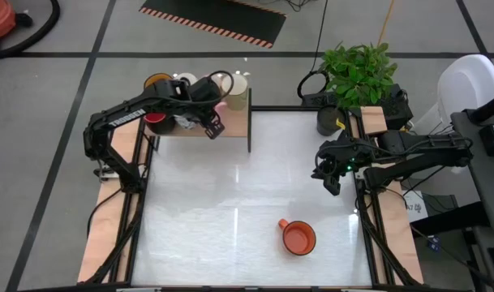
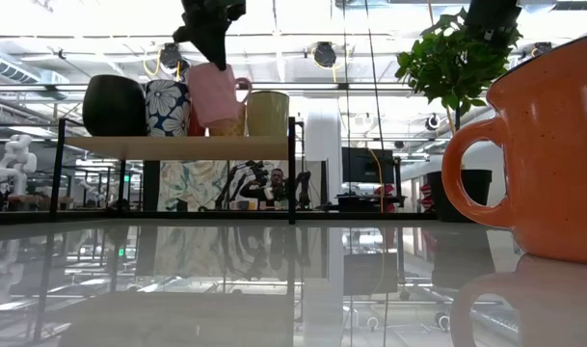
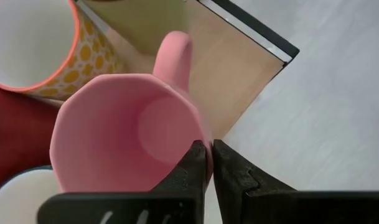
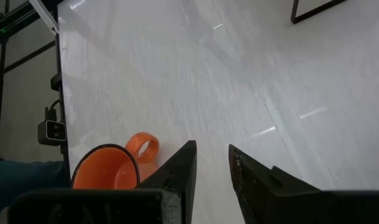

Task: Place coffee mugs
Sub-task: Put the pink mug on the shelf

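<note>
My left gripper [image 3: 209, 165] is over the wooden shelf [image 1: 234, 130] at the table's far left, shut on a pink mug [image 3: 124, 134]. In the low view the pink mug [image 2: 216, 94] hangs just above the shelf board beside a cream mug [image 2: 267, 113], a floral mug [image 2: 166, 106] and a black one [image 2: 115, 104]. A yellow-patterned mug [image 3: 33, 46] and a red mug [image 1: 155, 122] stand close by. An orange mug [image 1: 297, 238] sits upright on the table, near middle. My right gripper [image 4: 211, 168] hovers nearly shut over the table's right side [image 1: 332, 174], touching nothing. My left gripper pinches the pink mug's rim wall [image 3: 198, 134] about a quarter turn from its handle [image 3: 173, 56], one finger inside the cup and one outside. The fingers come from above, pointing down. The mug hangs slightly tilted, seemingly just clear of the shelf board.
A dark pot with a green plant [image 1: 356, 73] stands at the table's far right corner. The shelf's dark end post [image 1: 250, 130] borders the white tabletop [image 1: 230, 195]. Wooden rails run along both table sides.
</note>
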Controlling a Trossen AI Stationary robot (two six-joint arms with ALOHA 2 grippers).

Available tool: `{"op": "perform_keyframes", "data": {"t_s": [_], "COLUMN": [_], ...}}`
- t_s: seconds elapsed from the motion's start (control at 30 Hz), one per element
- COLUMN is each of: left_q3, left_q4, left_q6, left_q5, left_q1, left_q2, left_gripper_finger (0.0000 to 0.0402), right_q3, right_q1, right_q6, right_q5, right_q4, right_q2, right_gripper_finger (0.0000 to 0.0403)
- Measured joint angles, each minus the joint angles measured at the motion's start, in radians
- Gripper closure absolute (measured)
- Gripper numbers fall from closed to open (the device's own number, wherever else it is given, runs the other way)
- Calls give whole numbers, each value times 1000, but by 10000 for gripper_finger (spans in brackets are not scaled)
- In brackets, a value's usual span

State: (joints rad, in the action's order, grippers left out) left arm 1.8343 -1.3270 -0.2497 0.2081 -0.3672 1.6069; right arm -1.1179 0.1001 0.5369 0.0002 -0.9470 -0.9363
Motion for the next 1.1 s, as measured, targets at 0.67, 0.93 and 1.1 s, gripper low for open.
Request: {"op": "perform_keyframes", "data": {"t_s": [0.67,0.93,1.1], "left_q3": [-1,0,54], "left_q4": [79,72,-41], "left_q6": [10,9,237], "left_q5": [4,-41,-129], "left_q1": [17,24,64], "left_q2": [55,45,24], "left_gripper_finger": [305,245,243], "right_q3": [0,0,0], "right_q1": [0,0,0], "right_q6": [19,14,12], "right_q5": [-1,0,-1], "right_q4": [0,-1,-8], "right_q2": [0,0,0], "right_gripper_finger": [326,326,326]}}
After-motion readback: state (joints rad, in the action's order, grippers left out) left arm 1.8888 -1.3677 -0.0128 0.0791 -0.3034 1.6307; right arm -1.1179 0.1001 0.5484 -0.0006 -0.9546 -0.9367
